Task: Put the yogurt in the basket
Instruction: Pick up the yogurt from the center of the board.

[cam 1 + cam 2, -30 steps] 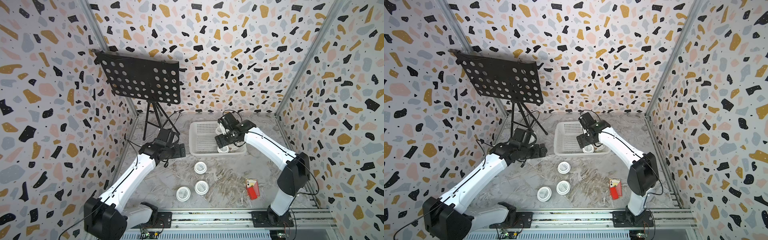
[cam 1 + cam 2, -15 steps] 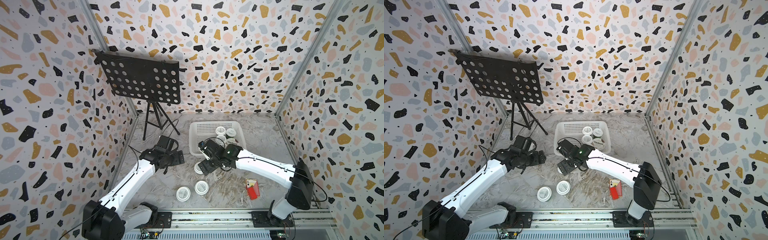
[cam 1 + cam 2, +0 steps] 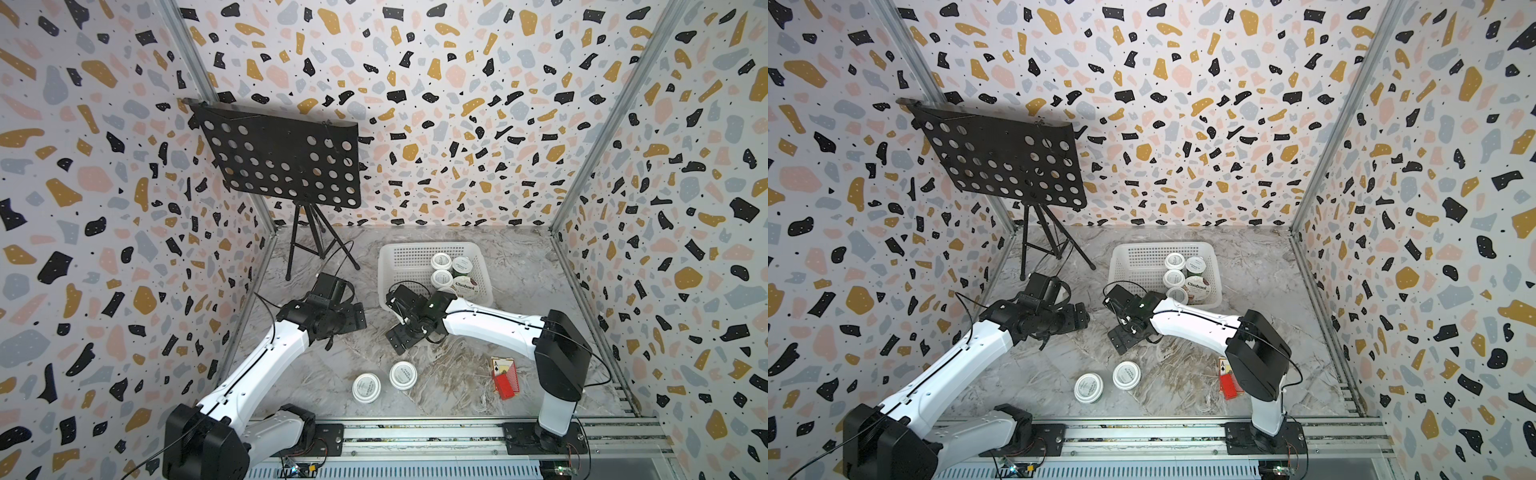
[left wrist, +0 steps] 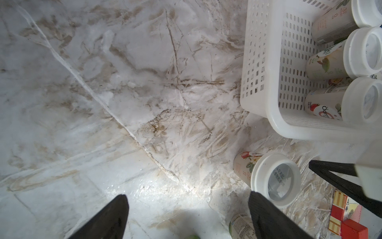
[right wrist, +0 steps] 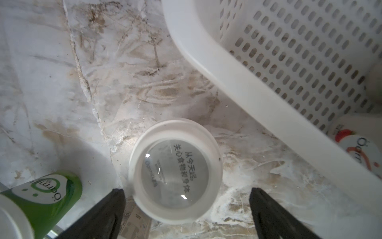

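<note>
The white basket [image 3: 387, 270] [image 3: 1118, 270] stands at the back and holds several yogurt cups, among them the Chobani cup [image 3: 465, 286] [image 3: 1197, 286]. My right gripper [image 3: 409, 332] [image 5: 186, 207] hangs open just in front of the basket [image 5: 248, 93]. A white-lidded yogurt cup [image 5: 175, 171] stands upright between its fingers, untouched, and is hidden in both top views. A green-sided cup [image 5: 43, 196] is beside it. Two more cups [image 3: 366, 387] [image 3: 403, 375] stand nearer the front. My left gripper [image 3: 356, 319] [image 4: 186, 211] is open and empty over bare floor, left of that cup [image 4: 272, 178].
A red playing-card box [image 3: 505, 376] [image 4: 347, 217] lies at the front right. A black music stand [image 3: 282, 162] rises at the back left. Patterned walls close in three sides, and a rail [image 3: 415, 436] runs along the front.
My right gripper left the basket, where a cup now stays, swung forward and left, and came down open over the floor cup. The left arm shifted slightly nearer.
</note>
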Robot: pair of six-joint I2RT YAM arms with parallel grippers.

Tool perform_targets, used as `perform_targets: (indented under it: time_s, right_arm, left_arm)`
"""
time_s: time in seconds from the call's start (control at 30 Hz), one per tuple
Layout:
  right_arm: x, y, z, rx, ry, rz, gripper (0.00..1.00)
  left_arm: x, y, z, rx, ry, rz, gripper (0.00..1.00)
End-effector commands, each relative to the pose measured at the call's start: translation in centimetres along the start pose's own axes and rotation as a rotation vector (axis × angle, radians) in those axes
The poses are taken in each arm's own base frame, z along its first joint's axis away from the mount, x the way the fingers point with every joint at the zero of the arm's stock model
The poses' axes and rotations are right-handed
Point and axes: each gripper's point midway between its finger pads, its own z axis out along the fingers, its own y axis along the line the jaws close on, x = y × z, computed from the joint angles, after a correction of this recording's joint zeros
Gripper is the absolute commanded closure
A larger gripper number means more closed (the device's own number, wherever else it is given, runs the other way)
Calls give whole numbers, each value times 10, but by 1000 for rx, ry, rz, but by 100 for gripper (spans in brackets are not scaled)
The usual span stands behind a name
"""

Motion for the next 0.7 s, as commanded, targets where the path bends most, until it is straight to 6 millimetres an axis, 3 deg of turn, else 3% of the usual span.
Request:
perform_targets:
  time_s: [0.0,0.27,0.67]
  right_arm:
    - [-15,9,-11,-28,-37,-6,1]
    - [-12,10,1,-22,-14,-14,5]
    - [-10,12,13,-16,9,-25,16]
  left_arm:
    - [8,4,3,7,31,-34,5]
    - [21,-1,10,59,93,-41,5]
    - [21,5,7,46,69,-37,5]
